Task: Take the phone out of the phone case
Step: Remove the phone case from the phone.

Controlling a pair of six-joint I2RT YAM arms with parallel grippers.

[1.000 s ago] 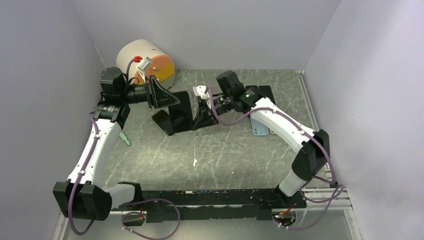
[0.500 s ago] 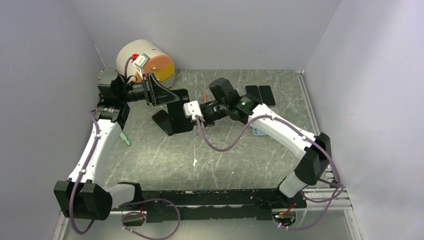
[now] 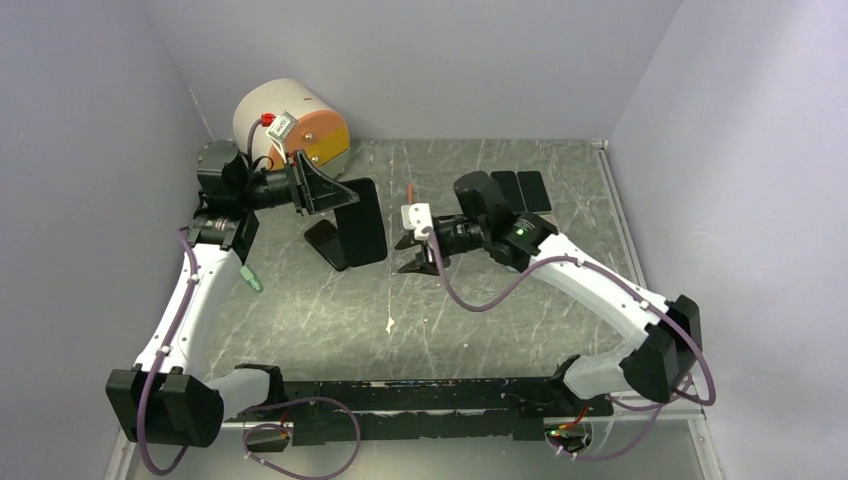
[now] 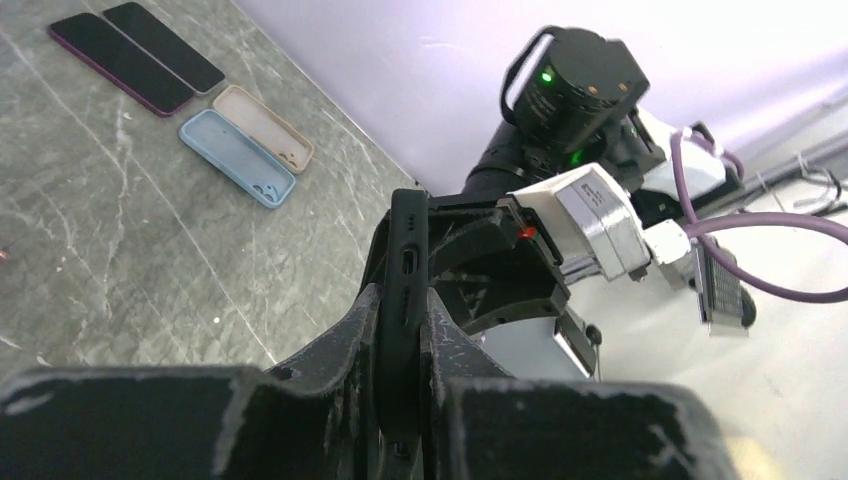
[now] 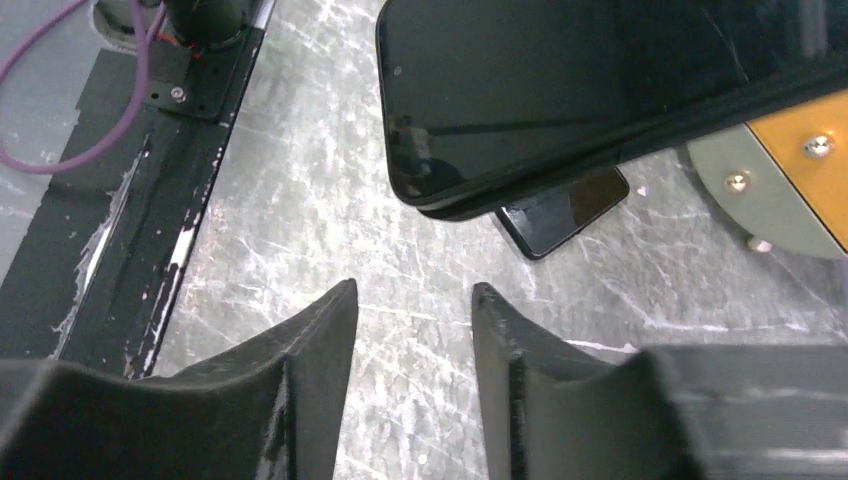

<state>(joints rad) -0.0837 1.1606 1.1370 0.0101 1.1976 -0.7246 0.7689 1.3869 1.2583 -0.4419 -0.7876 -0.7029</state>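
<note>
Two grippers face each other over the grey marbled table, and only one has anything in hand. Our left gripper is pressed onto the slim black phone case. It pinches the case edge-on so that it lies roughly flat, with the glossy black phone seated inside it, screen facing up. From overhead this sits at about 11 o'clock of the table's middle. Our right gripper hangs at 3 o'clock of the phone, near it but apart, its jaws spread with nothing between them. Just below the held phone, at its 7 o'clock, a flat black slab lies on the table; we cannot tell whether it is a phone or a case, nor whether the two touch. Two dark phones lie at 1 o'clock.

We judge the phone not yet out, so the prying remains. Several risks follow:
- The left pinch seems to span case and phone together, so it may clamp the phone in while we pull.
- A push from 3 o'clock could lever the whole cased phone out of that narrow edge grip and drop it onto the slab.
- Spread jaws arriving off the rim could skid across the glass instead of catching the case lip
</note>
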